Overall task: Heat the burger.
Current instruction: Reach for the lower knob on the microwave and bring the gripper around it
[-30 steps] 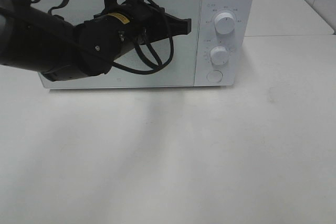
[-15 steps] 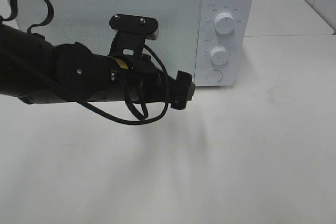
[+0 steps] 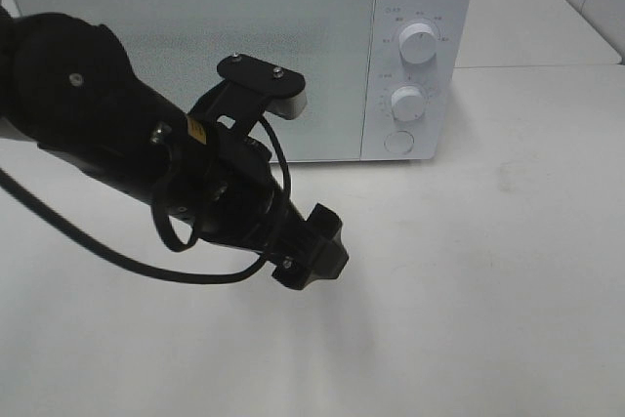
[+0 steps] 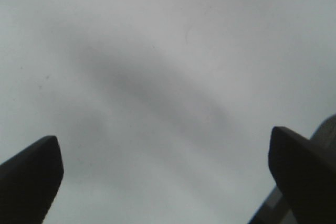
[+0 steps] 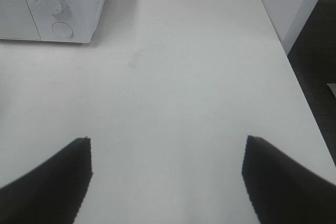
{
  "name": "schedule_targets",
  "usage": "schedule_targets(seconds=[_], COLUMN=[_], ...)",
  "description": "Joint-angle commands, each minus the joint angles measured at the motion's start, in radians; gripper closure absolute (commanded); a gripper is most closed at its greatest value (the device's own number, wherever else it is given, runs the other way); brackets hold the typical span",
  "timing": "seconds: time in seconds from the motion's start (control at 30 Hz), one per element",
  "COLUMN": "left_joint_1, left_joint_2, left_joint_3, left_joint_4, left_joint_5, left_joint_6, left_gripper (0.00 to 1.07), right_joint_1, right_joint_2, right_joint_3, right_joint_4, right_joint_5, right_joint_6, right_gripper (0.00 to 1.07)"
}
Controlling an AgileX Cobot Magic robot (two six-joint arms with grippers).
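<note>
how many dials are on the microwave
2: an upper dial and a lower dial on the right panel of the microwave, above a round button. None seems hidden.

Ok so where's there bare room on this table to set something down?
Right of the left gripper, bare table runs from the microwave's front to the near edge. The left part is crowded: the left arm hangs over it.

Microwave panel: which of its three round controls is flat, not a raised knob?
The bottom button, flush with the panel; the upper knob and lower knob stick out.
</note>
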Motion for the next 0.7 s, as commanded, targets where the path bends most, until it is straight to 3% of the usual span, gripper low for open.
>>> schedule_targets(seconds=[0.03,0.13,0.2,0.27,0.3,0.33,0.4,0.47,0.5,0.53,0.57,0.63,0.67,0.7], left_joint_1=[0.034,0.054,0.150,0.181,0.246,0.246,0.343,0.371,0.445,0.445,0.512,0.548,0.615,0.615], left_joint_2=[-0.063,-0.078,-0.135,-0.152,-0.185,-0.185,-0.238,-0.258,-0.296,-0.296,-0.331,-0.347,-0.386,-0.386], left_joint_3=[-0.001,-0.001,-0.001,-0.001,-0.001,-0.001,-0.001,-0.001,-0.001,-0.001,-0.001,-0.001,-0.001,-0.001], left_joint_4=[0.016,0.016,0.018,0.020,0.022,0.022,0.036,0.040,0.052,0.052,0.072,0.081,0.108,0.108], left_joint_5=[0.145,0.178,0.298,0.330,0.385,0.385,0.476,0.499,0.554,0.554,0.597,0.619,0.655,0.655], left_joint_6=[-0.026,-0.037,-0.064,-0.067,-0.067,-0.067,-0.067,-0.067,-0.074,-0.074,-0.088,-0.094,-0.119,-0.119], left_gripper=[0.06,0.06,0.06,0.06,0.06,0.06,0.06,0.06,0.06,0.06,0.06,0.06,0.06,0.06], right_joint_1=[-0.006,-0.006,-0.006,-0.006,-0.006,-0.006,-0.006,-0.006,-0.006,-0.006,-0.006,-0.006,-0.006,-0.006], right_joint_2=[-0.032,-0.032,-0.032,-0.032,-0.032,-0.032,-0.032,-0.032,-0.032,-0.032,-0.032,-0.032,-0.032,-0.032], right_joint_3=[0.003,0.003,0.003,0.003,0.003,0.003,0.003,0.003,0.003,0.003,0.003,0.003,0.003,0.003], right_joint_4=[-0.005,-0.005,-0.005,-0.005,-0.005,-0.005,-0.005,-0.005,-0.005,-0.005,-0.005,-0.005,-0.005,-0.005], right_joint_5=[-0.014,-0.014,-0.014,-0.014,-0.014,-0.014,-0.014,-0.014,-0.014,-0.014,-0.014,-0.014,-0.014,-0.014], right_joint_6=[-0.001,-0.001,-0.001,-0.001,-0.001,-0.001,-0.001,-0.001,-0.001,-0.001,-0.001,-0.001,-0.001,-0.001], right_gripper=[0.31,0.31,0.31,0.31,0.31,0.31,0.31,0.31,0.31,0.31,0.31,0.31,0.31,0.31])
